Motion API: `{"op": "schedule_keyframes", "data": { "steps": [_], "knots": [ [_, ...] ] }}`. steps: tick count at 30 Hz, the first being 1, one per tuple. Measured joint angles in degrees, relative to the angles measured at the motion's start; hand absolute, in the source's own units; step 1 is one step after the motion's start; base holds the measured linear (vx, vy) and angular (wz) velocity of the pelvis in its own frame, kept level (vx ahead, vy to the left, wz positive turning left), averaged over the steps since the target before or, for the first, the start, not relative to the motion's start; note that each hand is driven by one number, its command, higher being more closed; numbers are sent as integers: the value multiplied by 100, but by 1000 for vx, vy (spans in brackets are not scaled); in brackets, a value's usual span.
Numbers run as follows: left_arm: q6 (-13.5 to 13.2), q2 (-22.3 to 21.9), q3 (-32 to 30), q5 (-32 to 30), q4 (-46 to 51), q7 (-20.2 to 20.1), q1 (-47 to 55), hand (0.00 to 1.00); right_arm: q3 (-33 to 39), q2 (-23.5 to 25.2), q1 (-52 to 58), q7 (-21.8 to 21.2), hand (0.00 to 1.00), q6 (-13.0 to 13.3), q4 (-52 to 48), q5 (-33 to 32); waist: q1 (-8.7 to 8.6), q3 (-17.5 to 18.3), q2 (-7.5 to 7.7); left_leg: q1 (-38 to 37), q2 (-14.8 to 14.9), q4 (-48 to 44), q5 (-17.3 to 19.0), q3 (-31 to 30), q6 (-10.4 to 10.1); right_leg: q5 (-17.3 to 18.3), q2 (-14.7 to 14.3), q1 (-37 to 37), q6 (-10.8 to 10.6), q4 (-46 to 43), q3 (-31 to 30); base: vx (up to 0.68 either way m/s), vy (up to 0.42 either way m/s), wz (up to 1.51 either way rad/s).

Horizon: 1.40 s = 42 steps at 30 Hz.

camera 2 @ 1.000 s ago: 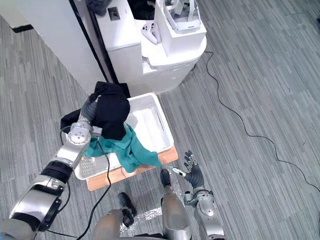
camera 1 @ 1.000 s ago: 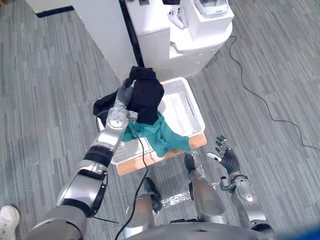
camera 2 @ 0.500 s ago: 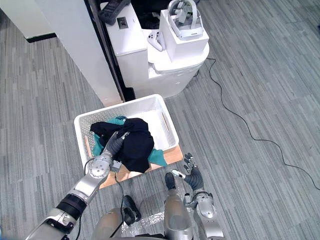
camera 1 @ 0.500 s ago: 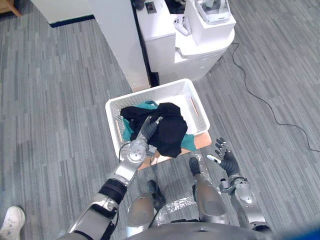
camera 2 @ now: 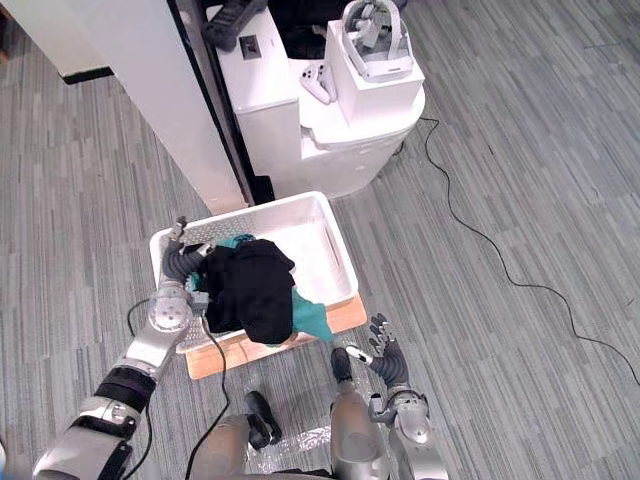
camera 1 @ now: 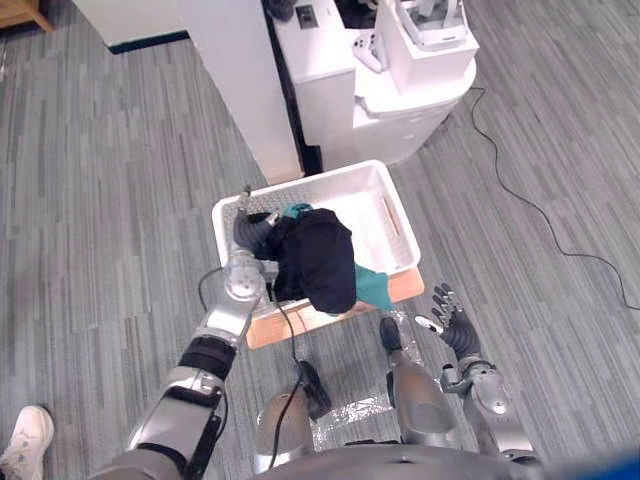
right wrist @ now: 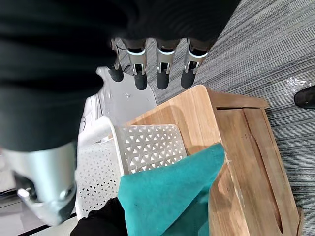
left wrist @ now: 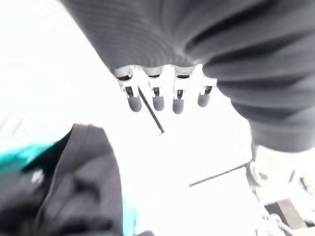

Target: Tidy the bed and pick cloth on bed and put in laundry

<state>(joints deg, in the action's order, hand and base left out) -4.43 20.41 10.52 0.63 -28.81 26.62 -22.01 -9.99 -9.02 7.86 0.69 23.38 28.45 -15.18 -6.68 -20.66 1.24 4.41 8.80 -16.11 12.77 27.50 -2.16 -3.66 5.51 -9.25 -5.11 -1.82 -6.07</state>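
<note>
The left robot hand (camera 1: 247, 232) sits inside the white laundry basket (camera 1: 355, 205), fingers (left wrist: 158, 101) relaxed and holding nothing, just beside the black cloth (camera 1: 318, 262). That cloth lies in the basket on a teal cloth (camera 1: 372, 290), both spilling over the near rim above the wooden stand (right wrist: 231, 128). The right robot hand (camera 1: 455, 328) hangs low over the floor, fingers spread and empty.

Head eyes look steeply down; wrist cameras close; all share teal cloth (camera 1: 372, 290).
</note>
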Motion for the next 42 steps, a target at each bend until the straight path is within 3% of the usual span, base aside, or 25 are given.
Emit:
{"op": "schedule_keyframes", "data": {
  "steps": [6, 10, 14, 18, 22, 26, 29, 34, 37, 42],
  "knots": [
    [0, 49, -218, 289, 55, -145, 44, 0, -97, 7, 259, -13, 0, -10, -86, -29, 66, 181, 29, -86, -48, 99, -94, -86, -1, -2, 58, 115, -2, 22, 75, -8, -1, 10],
    [-129, -28, -475, 617, 709, -421, 686, 0, -89, 14, 536, -48, 0, -73, -156, -24, 123, 399, 48, -460, -130, 435, -269, -147, -28, 1, 69, 445, -1, 129, 188, -23, -27, 11],
    [-256, -494, -757, 833, 1375, -417, 1712, 0, 52, 46, 636, -110, 0, -316, -94, 53, 152, 660, 35, -812, -268, 953, -566, -329, -52, 68, 106, 692, 17, 149, 398, -33, -38, 27],
    [-337, -1074, -891, 838, 1880, -367, 2834, 0, 375, 188, 946, -201, 0, -525, 331, 217, 323, 1022, -6, -1124, -342, 1512, -821, -575, -135, 246, 122, 986, 16, 179, 705, -35, -38, 34],
    [-369, -1286, -1303, 1013, 1898, -250, 3308, 0, 547, 183, 1078, -294, 0, -598, 738, 296, 448, 1224, -74, -1261, -397, 1826, -990, -774, -118, 312, 147, 1148, -12, 226, 952, -2, -23, 37],
    [-344, -1293, -1949, 1617, 1827, -271, 3726, 0, 759, 184, 1006, -423, 0, -613, 1234, 306, 488, 1367, -81, -1388, -417, 2006, -1099, -869, -147, 295, 140, 1290, -20, 350, 1032, 16, -6, 10],
    [-128, -1288, -2242, 2151, 1176, -629, 3760, 0, 962, 181, 997, -506, 0, -614, 1548, 305, 588, 1413, -103, -1581, -430, 2111, -1135, -898, -121, 256, 135, 1463, -34, 407, 1082, 65, 6, 4],
    [131, -1290, -2222, 2095, -254, -1463, 3902, 0, 1161, 193, 865, -535, 0, -606, 2049, 307, 607, 1493, -35, -1734, -435, 2167, -1108, -873, -131, 251, 124, 1579, -44, 538, 1101, 40, 6, -3],
    [99, -1414, -2193, 1977, -1307, -2148, 4001, 0, 1420, 238, 750, -597, 0, -593, 2381, 308, 619, 1515, -29, -1771, -431, 2165, -1075, -768, -159, 252, 97, 1591, -43, 577, 1029, 39, 4, -12],
    [6, -1593, -2185, 1632, -2009, -2562, 4048, 0, 1663, 298, 746, -705, 0, -602, 2640, 468, 615, 1548, -70, -1862, -390, 2165, -1041, -732, -209, 263, 47, 1699, -26, 611, 1009, -2, -14, -4]
  ]
}}
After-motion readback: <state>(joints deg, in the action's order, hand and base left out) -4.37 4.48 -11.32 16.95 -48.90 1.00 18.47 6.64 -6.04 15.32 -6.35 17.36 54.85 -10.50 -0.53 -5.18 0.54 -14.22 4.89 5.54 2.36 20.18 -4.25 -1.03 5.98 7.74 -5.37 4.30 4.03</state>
